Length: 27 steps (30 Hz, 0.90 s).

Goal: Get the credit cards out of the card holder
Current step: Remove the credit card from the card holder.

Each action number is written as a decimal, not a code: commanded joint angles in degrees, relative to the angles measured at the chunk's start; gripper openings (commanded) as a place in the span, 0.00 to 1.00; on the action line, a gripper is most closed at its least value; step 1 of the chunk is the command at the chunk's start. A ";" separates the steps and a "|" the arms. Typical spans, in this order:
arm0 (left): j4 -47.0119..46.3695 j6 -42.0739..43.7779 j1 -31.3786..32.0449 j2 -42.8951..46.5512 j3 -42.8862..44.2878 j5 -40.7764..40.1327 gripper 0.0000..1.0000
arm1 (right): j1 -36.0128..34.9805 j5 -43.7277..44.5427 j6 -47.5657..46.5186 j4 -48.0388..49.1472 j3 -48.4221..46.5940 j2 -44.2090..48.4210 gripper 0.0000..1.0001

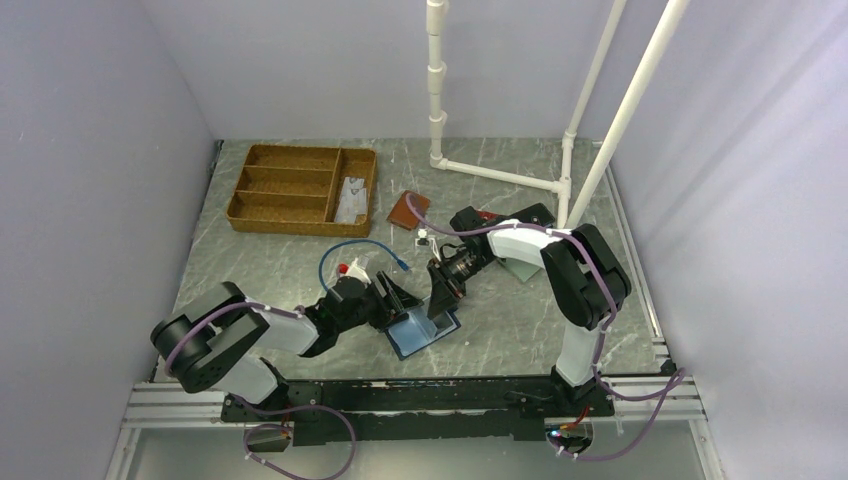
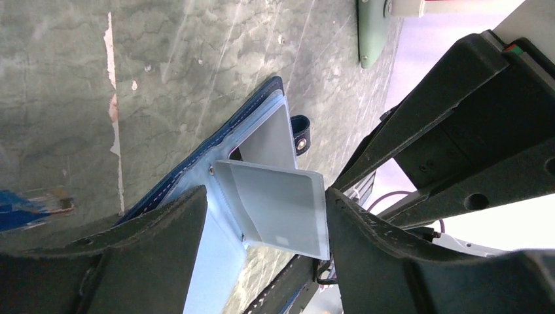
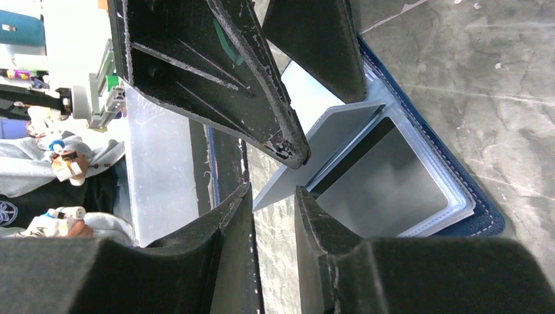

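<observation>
The card holder (image 1: pixel 425 332) lies open on the table, navy outside (image 2: pixel 196 154) and light blue inside. A clear sleeve with a pale credit card (image 2: pixel 281 206) stands up from it between the fingers of my left gripper (image 2: pixel 267 196), which is open wide; the sleeve's edge touches the right finger (image 2: pixel 366 235). My right gripper (image 3: pixel 273 193) hovers just over the holder with a narrow gap, and the corner of the lifted pale card (image 3: pixel 327 144) points into that gap, not pinched. Another grey card with a dark stripe (image 3: pixel 386 176) lies in the holder's sleeve. Both grippers meet over the holder in the top view.
A wicker tray (image 1: pixel 300 187) sits at the back left, with a tan-brown wallet (image 1: pixel 408 211) beside it. A blue cable (image 1: pixel 360 248) loops behind the left gripper. White pipes (image 1: pixel 500 175) stand at the back right. A green plate (image 2: pixel 373 33) lies beyond the holder.
</observation>
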<state>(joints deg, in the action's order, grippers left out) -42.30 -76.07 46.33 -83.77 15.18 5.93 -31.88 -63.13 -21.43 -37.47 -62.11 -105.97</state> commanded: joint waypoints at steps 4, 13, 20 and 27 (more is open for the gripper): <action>-2.36 0.53 0.16 -1.31 -1.09 -1.19 0.71 | 0.50 -0.30 -0.34 0.55 -1.99 0.18 0.34; -2.54 0.84 0.15 -1.05 -1.38 -1.20 0.71 | 0.55 2.32 0.91 1.88 -1.46 0.15 0.31; -3.11 0.93 0.19 -1.33 -1.34 -0.85 0.71 | 0.12 2.82 0.29 1.43 -1.50 0.15 0.32; -4.07 0.97 0.17 -1.58 -1.47 -0.49 0.72 | -1.25 3.79 -0.54 0.76 -1.79 0.02 0.33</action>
<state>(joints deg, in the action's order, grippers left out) -44.88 -75.90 46.33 -84.73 14.37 5.96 -32.27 -59.99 -20.49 -36.99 -62.11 -105.97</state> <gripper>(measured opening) 0.720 0.327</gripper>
